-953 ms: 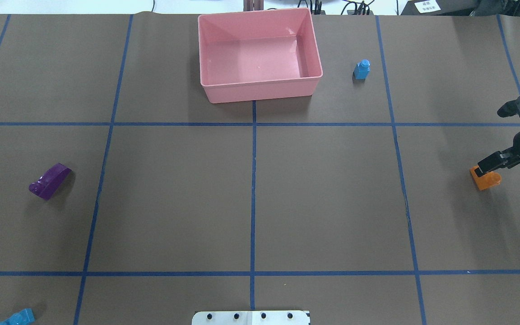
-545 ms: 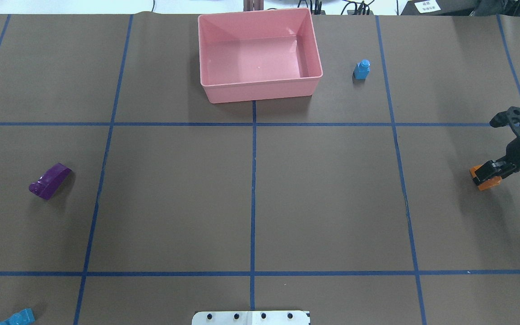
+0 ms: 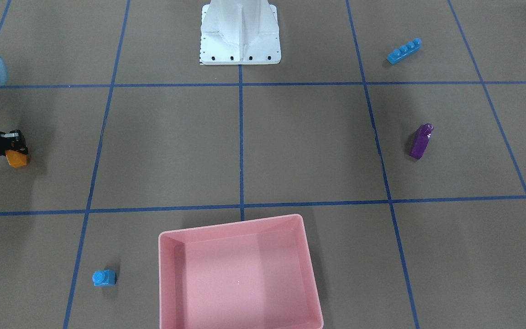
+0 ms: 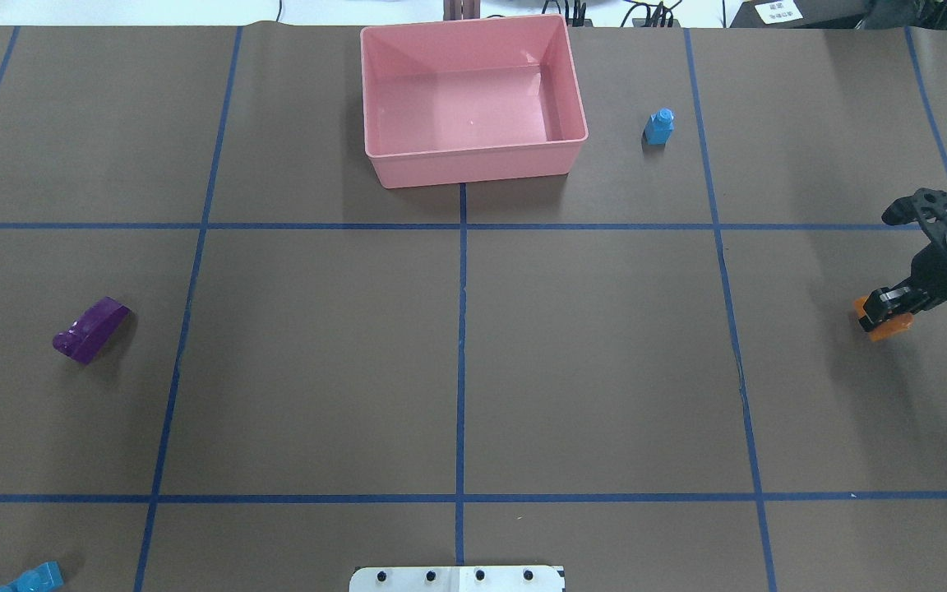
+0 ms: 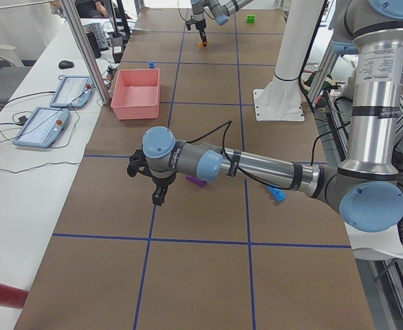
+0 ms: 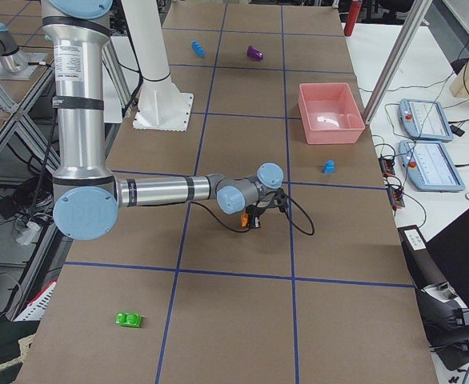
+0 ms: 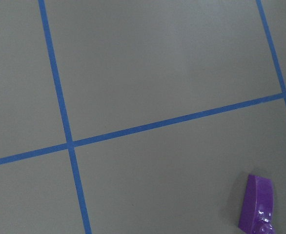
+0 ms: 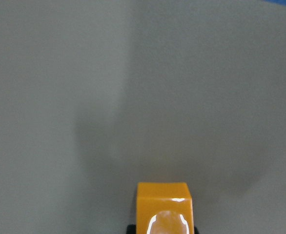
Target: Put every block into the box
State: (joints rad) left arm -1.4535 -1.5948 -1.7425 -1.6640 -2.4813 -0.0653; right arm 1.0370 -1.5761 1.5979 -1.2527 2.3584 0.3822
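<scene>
My right gripper [image 4: 880,306] is shut on the orange block [image 4: 889,327] at the table's right side. It holds the block low over the table, as the front view [image 3: 15,158] and right wrist view [image 8: 163,207] also show. The pink box [image 4: 473,160] stands empty at the far middle. The small blue block [image 4: 659,127] stands to its right. The purple block [image 4: 91,329] lies at the left. The long blue block [image 4: 34,580] lies near left. The green block [image 6: 128,320] lies beyond the right arm. My left gripper [image 5: 159,191] hovers near the purple block; I cannot tell its state.
The white robot base [image 3: 240,34] stands at the near middle edge of the table. Blue tape lines [image 4: 461,329] divide the brown table into squares. Tablets [image 6: 430,152] and cables lie on the bench beyond the box.
My right gripper has moved down and closed on the orange block. The block has shifted slightly with it. The other blocks and the box have not moved.
</scene>
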